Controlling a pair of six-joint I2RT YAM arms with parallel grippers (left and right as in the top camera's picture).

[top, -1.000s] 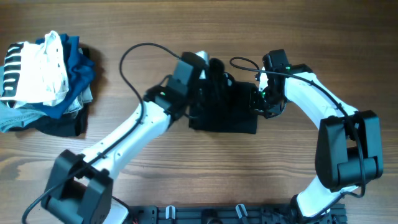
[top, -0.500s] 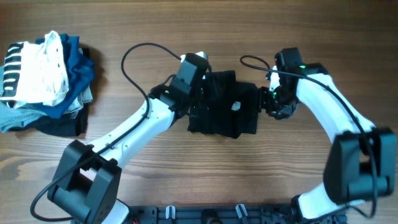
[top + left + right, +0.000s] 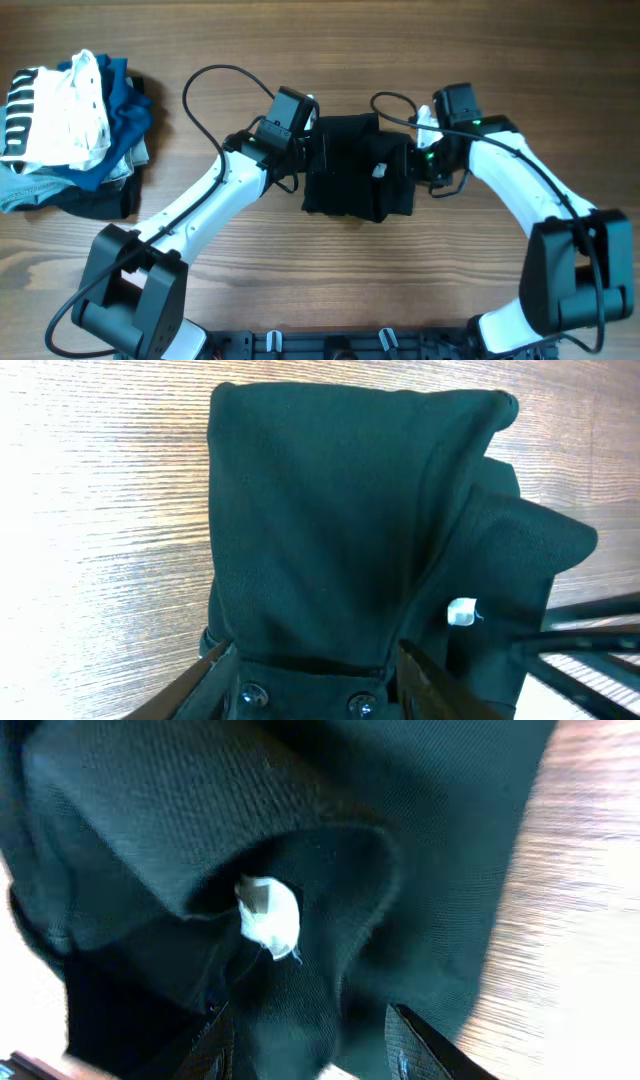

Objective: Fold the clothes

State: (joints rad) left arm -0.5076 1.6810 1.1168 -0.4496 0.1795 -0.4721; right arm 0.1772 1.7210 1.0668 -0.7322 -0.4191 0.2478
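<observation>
We see the black shirt lying on the bench at the centre of the overhead frame, gathered into a compact, roughly square bundle with folds stacked on one another. Its small white label shows just right of the bundle's middle.

The left gripper sits at the bundle's left edge. In the left wrist view its fingers stand apart at the bottom of the frame, and we read it as released. The shirt's buttoned edge lies between them, with two buttons showing. The label appears at the right of that frame.

The right gripper sits at the bundle's right edge. In the right wrist view its fingers are likewise spread wide at the bottom of the frame, released, with dark cloth under the gap. The label hangs in a curled fold near the frame's middle.

A pile of white, striped and blue garments lies at the upper left of the overhead frame, well apart from the shirt.
</observation>
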